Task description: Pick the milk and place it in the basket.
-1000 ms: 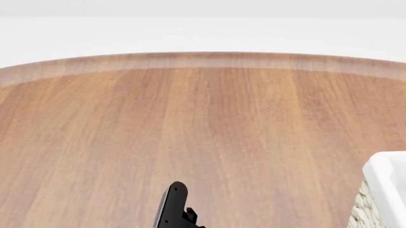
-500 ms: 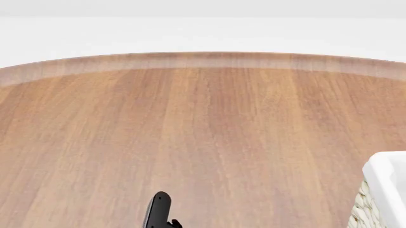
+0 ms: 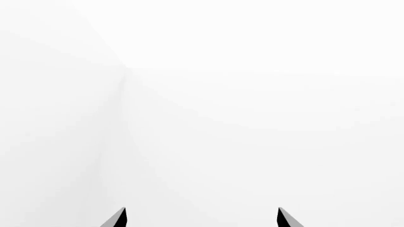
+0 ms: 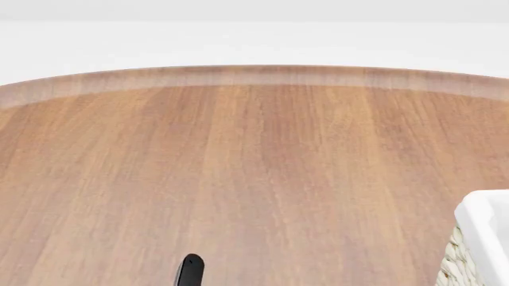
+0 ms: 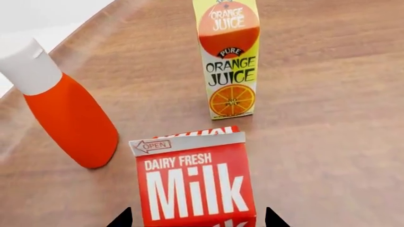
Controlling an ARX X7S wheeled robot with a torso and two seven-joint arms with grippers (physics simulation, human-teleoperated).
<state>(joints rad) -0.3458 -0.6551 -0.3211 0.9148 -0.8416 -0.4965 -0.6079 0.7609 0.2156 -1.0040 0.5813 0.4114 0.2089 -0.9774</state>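
Right gripper sunk lower, basket (image 4: 483,229) cropped

A bare, white-walled simulated room, home-like: a round wooden table (image 4: 254,167) carrying grocery cartons (image 5: 230,56) and a wicker basket (image 4: 481,238).

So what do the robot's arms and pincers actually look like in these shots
Little shows. The left pincer appears as two black, pointed, wedge-shaped fingertips, one with a grey face. The right pincer shows two similar small black pointed tips. In the head view, only a rounded, glossy black part pokes up at the bottom edge. No cables or markings are visible.
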